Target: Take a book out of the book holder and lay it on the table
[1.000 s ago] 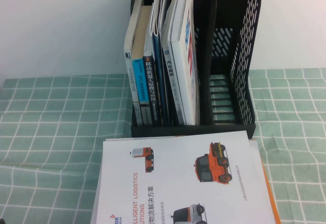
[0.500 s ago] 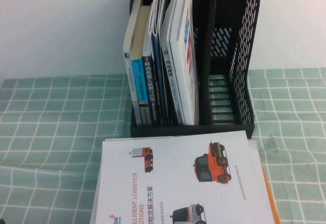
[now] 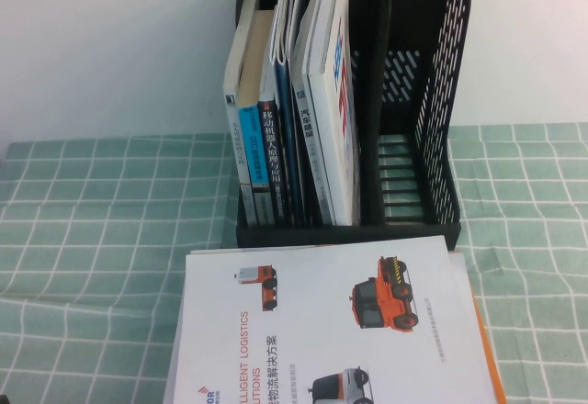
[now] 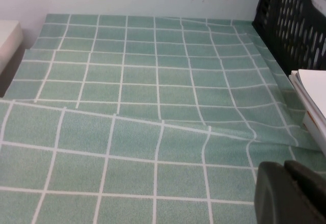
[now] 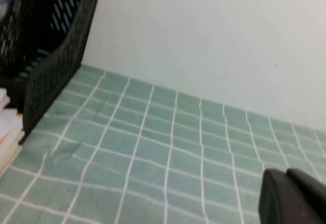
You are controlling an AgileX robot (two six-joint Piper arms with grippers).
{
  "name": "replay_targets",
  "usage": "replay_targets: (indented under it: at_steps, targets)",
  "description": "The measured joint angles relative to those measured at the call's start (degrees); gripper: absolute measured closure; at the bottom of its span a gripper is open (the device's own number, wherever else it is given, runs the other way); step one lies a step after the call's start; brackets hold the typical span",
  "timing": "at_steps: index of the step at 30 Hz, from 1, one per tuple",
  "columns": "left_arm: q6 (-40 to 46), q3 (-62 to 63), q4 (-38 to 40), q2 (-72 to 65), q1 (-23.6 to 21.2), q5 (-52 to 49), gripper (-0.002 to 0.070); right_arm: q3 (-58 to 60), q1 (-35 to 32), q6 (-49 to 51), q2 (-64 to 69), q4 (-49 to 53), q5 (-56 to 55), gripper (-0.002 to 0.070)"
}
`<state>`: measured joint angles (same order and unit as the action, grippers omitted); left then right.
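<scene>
The book (image 3: 340, 321) lies flat on the table (image 3: 92, 239) in front of the book holder (image 3: 404, 101), its white cover with orange vehicles facing up. Its edge shows in the left wrist view (image 4: 313, 94) and the right wrist view (image 5: 7, 127). The black book holder stands against the wall; its right slot is empty. Neither gripper shows in the high view. My left gripper (image 4: 293, 191) is shut and empty, low over the cloth left of the book. My right gripper (image 5: 291, 196) is shut and empty over the cloth right of the holder (image 5: 46, 46).
Several books (image 3: 294, 110) stand upright in the holder's left slots. A white wall runs behind the table. A pale block (image 4: 7, 35) sits at the table's far left edge. The cloth has a raised fold (image 4: 204, 130) left of the book.
</scene>
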<state>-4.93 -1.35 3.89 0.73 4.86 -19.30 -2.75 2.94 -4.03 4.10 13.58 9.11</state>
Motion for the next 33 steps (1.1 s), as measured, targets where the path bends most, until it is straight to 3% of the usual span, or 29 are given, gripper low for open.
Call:
replay_targets:
  at_steps: [7, 33]
  targets:
    - [0.1, 0.0, 0.0, 0.0, 0.0, 0.0, 0.0676, 4.5, -3.5, -4.4, -4.5, -8.4, 10.8, 0.0678]
    - [0.0, 0.0, 0.0, 0.0, 0.0, 0.0, 0.0678, 4.5, -3.5, -4.4, -4.8, -12.4, 11.2, 0.0678]
